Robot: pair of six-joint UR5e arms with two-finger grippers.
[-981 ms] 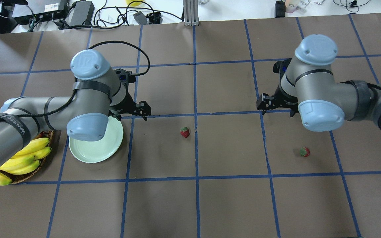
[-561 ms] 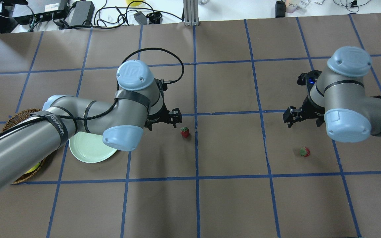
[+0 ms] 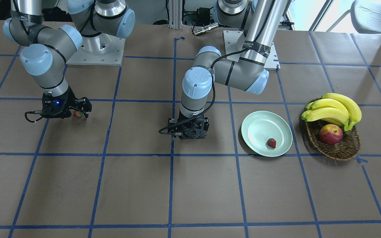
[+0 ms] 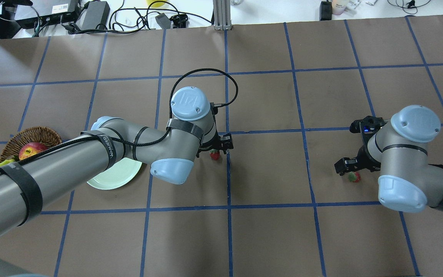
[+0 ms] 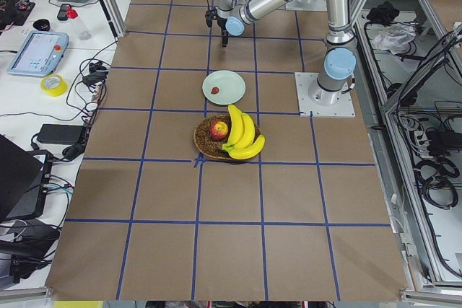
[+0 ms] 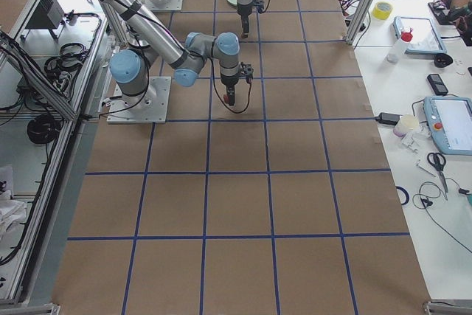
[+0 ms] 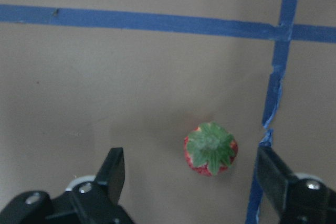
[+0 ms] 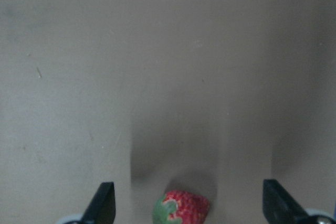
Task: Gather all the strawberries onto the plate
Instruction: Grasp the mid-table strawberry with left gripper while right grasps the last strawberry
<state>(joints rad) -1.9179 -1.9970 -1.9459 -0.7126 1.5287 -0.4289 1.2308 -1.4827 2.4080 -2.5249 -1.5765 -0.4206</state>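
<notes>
One strawberry [image 3: 271,143] lies in the pale mint-green plate [image 3: 253,122]. A second strawberry [image 4: 215,154] lies on the table near the centre. My left gripper [image 4: 217,148] is open just above it. In the left wrist view this strawberry [image 7: 210,148] sits between the two fingers of the left gripper [image 7: 188,153]. A third strawberry [image 4: 354,176] lies on the right side of the table. My right gripper [image 4: 353,170] is open over it. In the right wrist view it [image 8: 181,209] shows low between the fingers.
A brown wicker basket [image 3: 332,150] stands beside the plate, with bananas [image 3: 334,107] and a red-yellow apple [image 3: 330,134] in it. My left forearm [image 4: 71,165] crosses over part of the plate [image 4: 110,179] in the overhead view. Blue tape lines grid the brown table.
My left gripper moved right from over the plate to the middle strawberry. My right gripper moved right and nearer, down over the right strawberry. Both stayed open.
</notes>
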